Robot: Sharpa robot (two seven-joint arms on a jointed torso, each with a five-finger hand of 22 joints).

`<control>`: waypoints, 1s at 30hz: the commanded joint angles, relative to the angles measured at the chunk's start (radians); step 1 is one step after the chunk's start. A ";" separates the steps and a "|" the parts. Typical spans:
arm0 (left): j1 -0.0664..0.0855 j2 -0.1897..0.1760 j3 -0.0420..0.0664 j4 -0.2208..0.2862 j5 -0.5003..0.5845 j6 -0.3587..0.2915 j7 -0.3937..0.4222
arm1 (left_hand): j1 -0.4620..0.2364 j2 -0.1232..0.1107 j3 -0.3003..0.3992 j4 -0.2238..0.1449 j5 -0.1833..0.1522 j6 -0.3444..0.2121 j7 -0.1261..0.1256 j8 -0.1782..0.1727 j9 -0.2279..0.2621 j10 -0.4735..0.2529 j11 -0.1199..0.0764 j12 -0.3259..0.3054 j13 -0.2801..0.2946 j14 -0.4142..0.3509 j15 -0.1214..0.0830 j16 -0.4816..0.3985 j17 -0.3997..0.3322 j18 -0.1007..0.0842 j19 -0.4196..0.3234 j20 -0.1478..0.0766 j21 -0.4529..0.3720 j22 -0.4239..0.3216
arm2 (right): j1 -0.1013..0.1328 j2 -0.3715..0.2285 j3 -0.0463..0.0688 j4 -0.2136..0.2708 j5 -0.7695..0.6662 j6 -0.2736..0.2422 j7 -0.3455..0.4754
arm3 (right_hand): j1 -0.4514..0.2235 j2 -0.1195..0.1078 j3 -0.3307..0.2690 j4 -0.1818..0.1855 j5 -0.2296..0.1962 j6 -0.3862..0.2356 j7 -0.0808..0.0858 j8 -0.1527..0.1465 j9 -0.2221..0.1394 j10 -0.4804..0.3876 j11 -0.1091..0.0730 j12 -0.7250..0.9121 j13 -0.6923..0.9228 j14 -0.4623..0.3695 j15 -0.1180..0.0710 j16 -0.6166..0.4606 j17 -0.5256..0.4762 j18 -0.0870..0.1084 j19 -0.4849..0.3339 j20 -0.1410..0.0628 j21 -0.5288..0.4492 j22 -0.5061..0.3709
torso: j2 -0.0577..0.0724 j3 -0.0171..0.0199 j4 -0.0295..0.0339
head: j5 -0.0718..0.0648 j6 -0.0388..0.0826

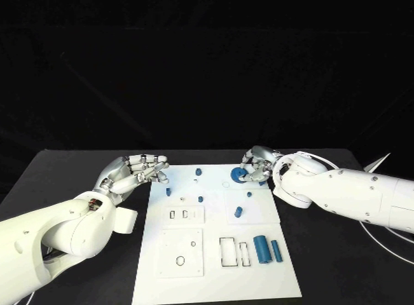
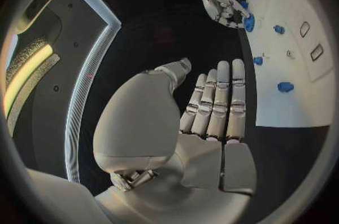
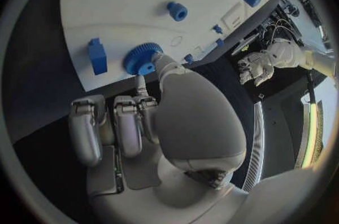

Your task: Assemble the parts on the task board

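Observation:
The white task board [image 1: 216, 279] lies in the middle of the table. At its far edge a blue gear [image 1: 238, 176] sits low on the board, and my right hand [image 1: 259, 161] pinches it between thumb and a finger. The right wrist view shows that hand [image 3: 169, 117] with the thumb on the gear [image 3: 140, 58] and the other fingers curled in. My left hand [image 1: 140, 169] hovers at the board's far left corner holding nothing. In the left wrist view its fingers [image 2: 217, 101] lie straight beside the board [image 2: 300, 105].
Small blue parts stand on the board: pegs [image 1: 198, 171] [image 1: 169, 189], a block [image 1: 236, 211], a thick cylinder [image 1: 261, 248] and a slim bar [image 1: 275, 251] near the front right. Several outlined slots [image 1: 226, 252] mark the board's front half. Black table surrounds it.

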 commanded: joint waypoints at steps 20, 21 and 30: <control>0.001 0.002 0.001 0.001 0.002 0.022 -0.006 | -0.010 0.002 0.000 -0.007 -0.003 -0.008 0.021 0.000 0.001 -0.009 0.003 -0.001 0.002 -0.008 0.001 0.005 -0.002 0.009 -0.002 -0.003 0.008 0.005 | -0.005 0.022 0.000 -0.010 -0.089 0.028 -0.032 | 0.008 -0.009 0.039 -0.008 -0.011 0.021 0.000 -0.025 -0.020 0.072 0.004 0.002 0.226 0.104 0.007 0.004 0.263 -0.006 0.110 0.005 0.004 0.263 | -0.001 -0.0007 0.0007 | -0.001 -0.010; 0.001 0.002 0.001 0.001 0.002 0.022 -0.006 | -0.010 0.002 0.000 -0.007 -0.003 -0.008 0.021 0.000 0.001 -0.009 0.003 -0.001 0.002 -0.008 0.001 0.005 -0.002 0.009 -0.002 -0.003 0.008 0.005 | -0.006 0.023 0.000 -0.009 -0.095 0.029 -0.034 | 0.008 -0.011 0.040 -0.009 -0.012 0.020 0.000 -0.026 -0.021 0.072 0.004 0.002 0.225 0.104 0.008 0.004 0.263 -0.006 0.110 0.005 0.004 0.263 | -0.001 -0.0007 0.0007 | -0.001 -0.010; 0.001 0.001 0.001 0.001 0.006 0.026 -0.009 | -0.013 0.002 -0.001 -0.007 -0.003 -0.010 0.022 -0.001 0.002 -0.011 0.004 -0.001 0.002 -0.009 0.002 0.005 -0.003 0.009 -0.005 -0.003 0.011 0.007 | -0.013 0.026 -0.001 0.006 -0.171 0.035 -0.068 | 0.002 -0.018 0.045 -0.009 -0.009 0.029 0.000 -0.029 -0.023 0.072 0.004 0.002 0.225 0.104 0.008 0.004 0.263 -0.006 0.110 0.006 0.004 0.263 | -0.002 0.0006 -0.0002 | 0.000 -0.012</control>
